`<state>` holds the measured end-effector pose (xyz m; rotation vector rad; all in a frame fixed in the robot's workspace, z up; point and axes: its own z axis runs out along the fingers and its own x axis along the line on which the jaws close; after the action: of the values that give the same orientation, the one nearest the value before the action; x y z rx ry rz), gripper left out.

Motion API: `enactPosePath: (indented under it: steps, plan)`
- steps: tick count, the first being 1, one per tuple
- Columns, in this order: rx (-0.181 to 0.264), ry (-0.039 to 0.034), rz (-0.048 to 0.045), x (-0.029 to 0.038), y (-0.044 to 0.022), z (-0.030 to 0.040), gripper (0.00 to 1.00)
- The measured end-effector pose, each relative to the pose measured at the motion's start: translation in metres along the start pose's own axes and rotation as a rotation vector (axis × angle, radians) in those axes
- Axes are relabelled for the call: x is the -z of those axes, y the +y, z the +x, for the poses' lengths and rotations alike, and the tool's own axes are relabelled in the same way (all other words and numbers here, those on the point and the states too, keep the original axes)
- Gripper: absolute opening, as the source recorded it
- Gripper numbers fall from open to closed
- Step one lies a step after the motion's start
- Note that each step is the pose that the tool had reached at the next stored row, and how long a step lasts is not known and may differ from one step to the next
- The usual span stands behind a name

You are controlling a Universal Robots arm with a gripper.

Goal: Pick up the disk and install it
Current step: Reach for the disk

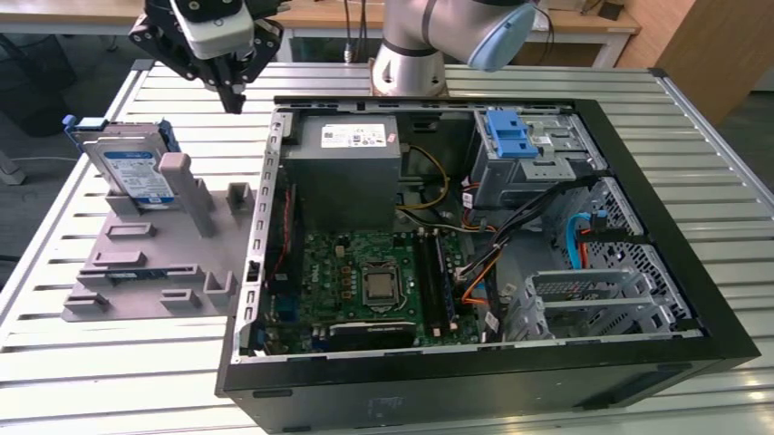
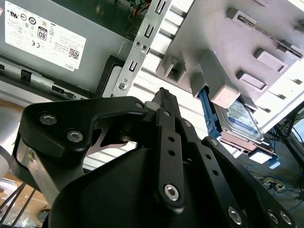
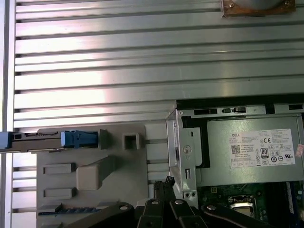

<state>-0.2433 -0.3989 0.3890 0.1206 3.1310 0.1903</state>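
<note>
The disk, a silver hard drive with a white-and-blue label in a blue caddy, stands tilted on edge in the grey holder at the exterior view's left. The second wrist view shows the disk behind a holder post, and the first wrist view shows the disk edge-on. My gripper hangs above the table between the holder and the open computer case, up and to the right of the disk, apart from it. Its black fingers meet at the tips with nothing between them; the gripper is shut.
The open computer case lies on the slatted metal table, with a grey power supply, a motherboard, cables and a blue latch bracket on the metal bay. The arm's base stands behind the case.
</note>
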Motion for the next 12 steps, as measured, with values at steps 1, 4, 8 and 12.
enactPosePath:
  steps: [1, 4, 8, 12]
  plan:
    - [0.0, 0.0, 0.0, 0.0, 0.0, 0.0003, 0.11]
    - [0.0, 0.0, 0.0, -0.0001, -0.0001, 0.0013, 0.11]
    - [0.0, 0.0, 0.0, -0.0002, -0.0002, 0.0025, 0.11]
    - [0.0, 0.0, 0.0, -0.0003, -0.0003, 0.0035, 0.11]
